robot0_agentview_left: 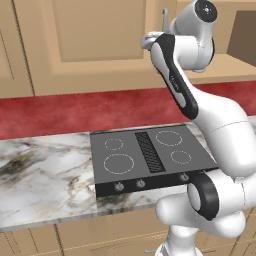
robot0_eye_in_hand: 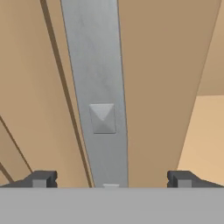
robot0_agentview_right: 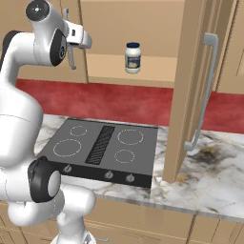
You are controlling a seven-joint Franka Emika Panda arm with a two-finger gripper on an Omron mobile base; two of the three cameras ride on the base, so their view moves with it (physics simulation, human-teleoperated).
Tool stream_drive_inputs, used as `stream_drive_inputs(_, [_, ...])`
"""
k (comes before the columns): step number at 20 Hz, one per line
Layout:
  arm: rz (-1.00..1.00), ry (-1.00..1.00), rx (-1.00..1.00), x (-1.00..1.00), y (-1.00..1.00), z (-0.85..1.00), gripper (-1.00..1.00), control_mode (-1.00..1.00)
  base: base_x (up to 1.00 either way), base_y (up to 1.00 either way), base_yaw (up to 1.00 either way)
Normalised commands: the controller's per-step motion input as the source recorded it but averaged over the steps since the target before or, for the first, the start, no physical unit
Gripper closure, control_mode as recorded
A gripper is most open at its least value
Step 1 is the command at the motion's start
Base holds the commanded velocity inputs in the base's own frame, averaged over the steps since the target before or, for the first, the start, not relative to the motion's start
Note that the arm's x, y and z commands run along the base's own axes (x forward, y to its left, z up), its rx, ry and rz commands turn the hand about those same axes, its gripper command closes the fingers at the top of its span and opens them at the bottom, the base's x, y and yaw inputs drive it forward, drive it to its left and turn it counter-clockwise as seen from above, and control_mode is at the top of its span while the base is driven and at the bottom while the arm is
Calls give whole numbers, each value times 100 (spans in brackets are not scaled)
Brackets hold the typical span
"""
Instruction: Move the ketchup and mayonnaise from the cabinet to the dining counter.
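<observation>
Your tool stands spread wide and empty, its tips straddling the silver handle of the closed left cabinet door. The mayonnaise stands on the open cabinet shelf near its front edge; I cannot locate the ketchup. Risk: a sideways swing could clip the handle or topple the jar.

A black cooktop with four ring-marked burners, a central vent grille and four front knobs sits inset in a white-grey marble worktop with brown veins. A red backsplash runs along the wall behind it. Light tan drawer fronts lie below the worktop.
</observation>
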Motion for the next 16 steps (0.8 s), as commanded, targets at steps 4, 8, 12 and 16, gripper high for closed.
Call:
stream_drive_inputs(4, [0, 0, 0, 21, 0, 0, 100, -100, 0, 0, 0])
stream_drive_inputs(8, [-3, 0, -1, 10, 0, -4, 100, -100, 0, 0, 0])
stream_drive_inputs(12, [-12, 0, -2, 27, 10, -7, 100, -100, 0, 0, 0])
stream_drive_inputs(16, [-16, -2, -1, 31, 16, -8, 100, -100, 0, 0, 0])
